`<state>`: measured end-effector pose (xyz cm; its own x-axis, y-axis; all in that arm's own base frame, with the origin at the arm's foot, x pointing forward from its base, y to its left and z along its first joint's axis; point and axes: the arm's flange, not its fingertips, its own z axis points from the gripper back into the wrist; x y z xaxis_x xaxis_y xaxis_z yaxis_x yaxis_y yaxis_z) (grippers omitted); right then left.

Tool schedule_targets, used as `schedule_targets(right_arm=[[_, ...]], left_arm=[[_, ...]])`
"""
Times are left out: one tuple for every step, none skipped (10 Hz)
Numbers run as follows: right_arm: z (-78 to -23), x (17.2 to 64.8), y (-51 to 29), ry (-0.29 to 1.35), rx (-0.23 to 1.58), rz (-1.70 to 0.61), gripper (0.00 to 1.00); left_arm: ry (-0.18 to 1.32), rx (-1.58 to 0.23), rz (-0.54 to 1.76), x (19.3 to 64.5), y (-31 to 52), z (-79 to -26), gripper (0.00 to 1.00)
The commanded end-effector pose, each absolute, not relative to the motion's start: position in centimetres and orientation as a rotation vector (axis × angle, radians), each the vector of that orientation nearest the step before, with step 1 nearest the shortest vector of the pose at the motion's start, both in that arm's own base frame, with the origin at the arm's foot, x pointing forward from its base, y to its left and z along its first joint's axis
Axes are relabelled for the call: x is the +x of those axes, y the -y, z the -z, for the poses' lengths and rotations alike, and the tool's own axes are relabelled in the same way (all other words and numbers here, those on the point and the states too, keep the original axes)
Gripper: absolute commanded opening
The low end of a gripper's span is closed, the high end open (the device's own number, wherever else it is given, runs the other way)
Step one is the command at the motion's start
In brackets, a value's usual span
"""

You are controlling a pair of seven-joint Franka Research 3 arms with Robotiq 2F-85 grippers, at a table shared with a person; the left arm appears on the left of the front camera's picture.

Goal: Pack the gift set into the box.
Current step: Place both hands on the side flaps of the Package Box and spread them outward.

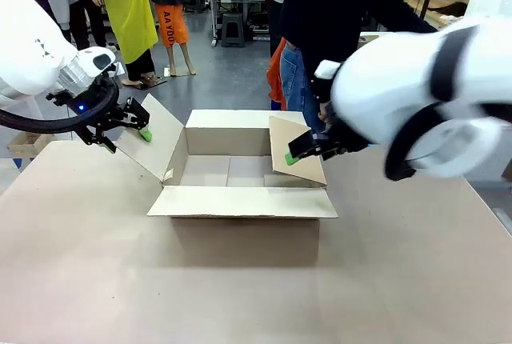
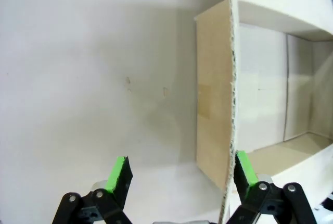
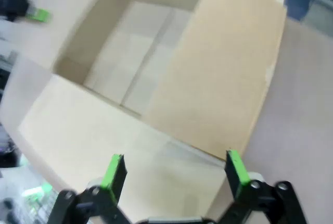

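Note:
The box (image 1: 240,204), a wide shallow brown carton, stands open in the middle of the table with nothing inside it. Its left flap (image 1: 156,140) stands up and outward, and its right flap (image 1: 298,148) leans in over the opening. My left gripper (image 1: 138,122) is open at the left flap. In the left wrist view this gripper (image 2: 182,177) has the flap's edge (image 2: 230,104) between its fingers, close to the right pad. My right gripper (image 1: 294,152) is open at the right flap, and in the right wrist view it (image 3: 174,169) hovers above the flap (image 3: 223,67). The gift set is out of view.
A person (image 1: 320,32) in a dark top and jeans stands at the far side, right behind the box. The front flap (image 1: 240,202) lies folded out flat towards me. Bare brown table (image 1: 240,296) spreads in front and to both sides.

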<state>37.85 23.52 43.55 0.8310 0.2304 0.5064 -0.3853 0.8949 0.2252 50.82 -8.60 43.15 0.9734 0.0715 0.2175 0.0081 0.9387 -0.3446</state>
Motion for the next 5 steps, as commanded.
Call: schedule_targets(right_arm=[[-51.8,42.0,-31.5,0.301,0.102,-0.210,1.00],[-52.4,43.2,-32.9,0.346,0.067,-0.212,1.00],[-52.7,42.4,-30.7,0.629,0.025,-0.220,1.00],[-45.2,40.6,-26.5,0.390,0.101,-0.230,1.00],[-49.6,41.2,-28.8,0.483,0.035,-0.206,1.00]], left_arm=[[0.230,-0.337,-0.044,50.7,9.1,-43.6,1.00],[0.230,-0.337,-0.044,50.7,9.1,-43.6,1.00],[0.230,-0.337,-0.044,50.7,9.1,-43.6,1.00],[0.230,-0.337,-0.044,50.7,9.1,-43.6,1.00],[0.230,-0.337,-0.044,50.7,9.1,-43.6,1.00]])
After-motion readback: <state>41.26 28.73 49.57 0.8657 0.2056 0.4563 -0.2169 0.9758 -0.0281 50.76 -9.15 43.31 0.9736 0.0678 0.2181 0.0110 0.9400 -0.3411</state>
